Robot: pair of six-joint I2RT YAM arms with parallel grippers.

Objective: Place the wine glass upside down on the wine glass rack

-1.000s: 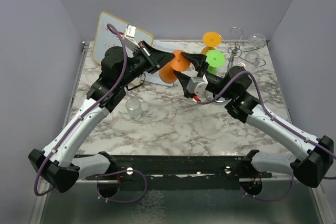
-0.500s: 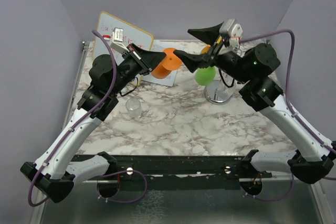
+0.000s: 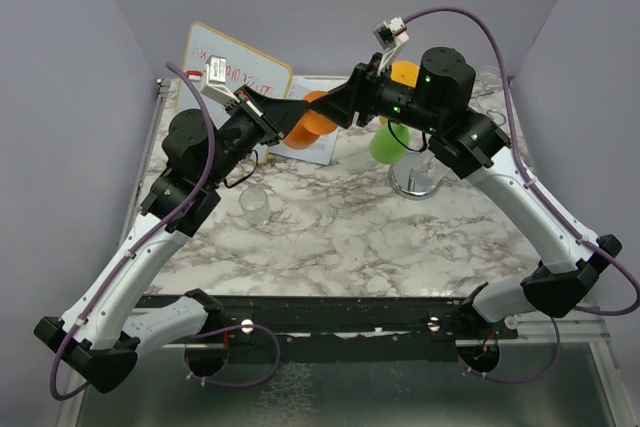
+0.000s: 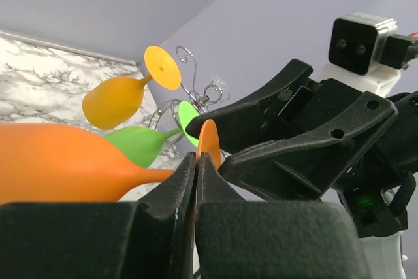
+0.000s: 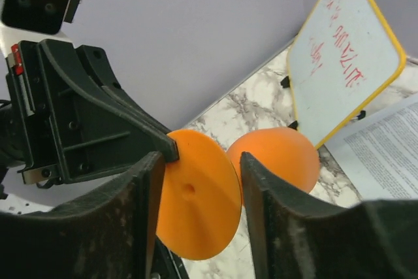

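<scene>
Far left, the whiteboard leans at the back of the table, and a clear glass stands on the marble in front of it. Your left gripper is clenched tight on the edge of the foot of the orange glass and holds it in the air above the table, lying sideways, with the bowl toward the whiteboard and the foot pointing right. Moving right, your right gripper meets it head-on. Its jaws are parted with one finger on each side of the foot's disc, though I can't tell whether the pads touch the rim. So the glass is up between the two grippers, left of the rack and apart from it. The rack stands at the back right on its round base, with a green glass and a yellow glass hanging in its wire arms.
</scene>
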